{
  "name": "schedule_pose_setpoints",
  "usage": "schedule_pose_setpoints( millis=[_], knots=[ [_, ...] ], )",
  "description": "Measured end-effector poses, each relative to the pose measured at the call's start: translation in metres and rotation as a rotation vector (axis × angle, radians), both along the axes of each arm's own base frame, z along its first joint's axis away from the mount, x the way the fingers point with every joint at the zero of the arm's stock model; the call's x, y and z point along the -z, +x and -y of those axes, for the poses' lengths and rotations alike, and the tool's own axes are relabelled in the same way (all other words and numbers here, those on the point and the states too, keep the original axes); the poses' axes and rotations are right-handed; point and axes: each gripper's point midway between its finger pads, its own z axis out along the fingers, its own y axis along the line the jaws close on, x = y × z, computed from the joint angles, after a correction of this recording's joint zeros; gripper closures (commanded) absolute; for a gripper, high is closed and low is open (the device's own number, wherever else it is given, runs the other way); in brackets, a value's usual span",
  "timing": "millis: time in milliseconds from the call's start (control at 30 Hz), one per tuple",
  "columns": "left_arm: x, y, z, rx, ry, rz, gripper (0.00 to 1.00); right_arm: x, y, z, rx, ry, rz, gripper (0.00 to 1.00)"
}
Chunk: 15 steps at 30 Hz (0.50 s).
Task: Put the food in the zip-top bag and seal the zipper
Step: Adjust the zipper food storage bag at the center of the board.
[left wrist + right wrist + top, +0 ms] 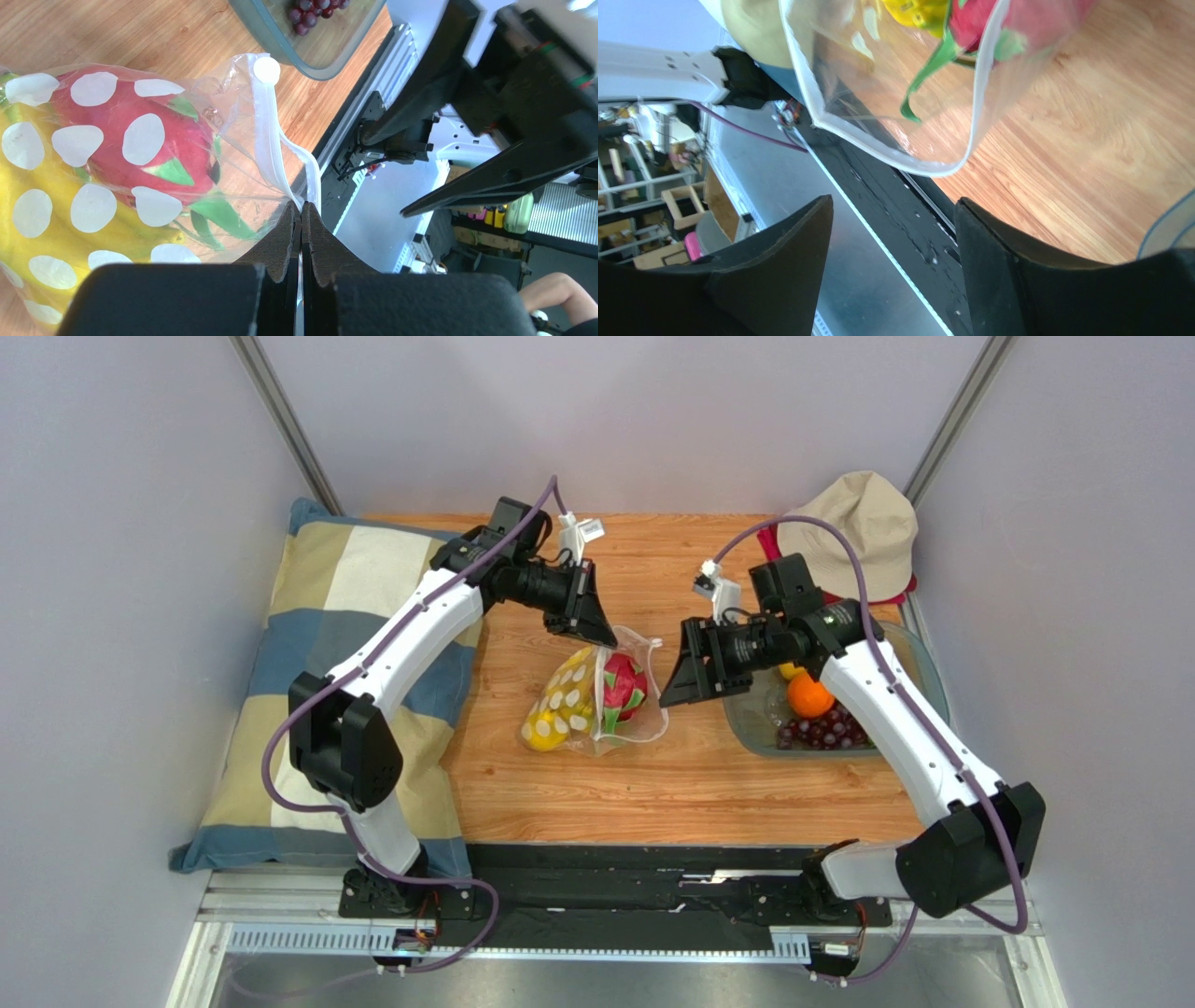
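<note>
The left tool (302, 218) pinches the mouth of the zip-top bag (596, 703) on the tabletop (673, 784), with the banana (544, 728) and dragon fruit (623, 686) inside. The right tool (894, 210) gapes empty. Loading is midway, and the bag's mouth is probably the right tool's next stop.

Tally on one tabletop (673, 784): machinery in pairs, most else single

Two arms, namely the left arm (421, 637) and the right arm (898, 714); two end effectors, the left end effector (601, 630) and the right end effector (683, 681); one zip-top bag (606, 721); one pink dragon fruit (624, 686); yellow bananas (551, 717), their number hidden behind the white dots; one grey tray (751, 728); one orange (809, 696); one yellow fruit (790, 672); one bunch of dark grapes (828, 734), its berries too small to count; one checked pillow (330, 602); one beige hat (870, 518).
</note>
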Motion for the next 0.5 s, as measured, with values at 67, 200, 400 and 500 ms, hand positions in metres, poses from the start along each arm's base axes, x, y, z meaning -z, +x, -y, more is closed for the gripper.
schedule_pose_setpoints(
  millis=[67, 200, 400, 500],
  knots=[
    [0.000, 0.000, 0.000, 0.000, 0.000, -0.001, 1.00, 0.012, -0.006, 0.003, 0.005, -0.024, -0.018, 0.27],
    [0.000, 0.000, 0.000, -0.003, 0.000, -0.005, 1.00, 0.056, -0.009, 0.004, 0.005, -0.100, -0.150, 0.32],
    [0.001, -0.001, 0.000, -0.004, 0.005, -0.007, 1.00, 0.094, 0.000, -0.009, 0.008, -0.109, -0.316, 1.00],
    [0.003, -0.002, -0.002, 0.003, 0.017, 0.000, 1.00, 0.078, 0.005, -0.018, -0.004, -0.038, -0.315, 1.00]
  ],
)
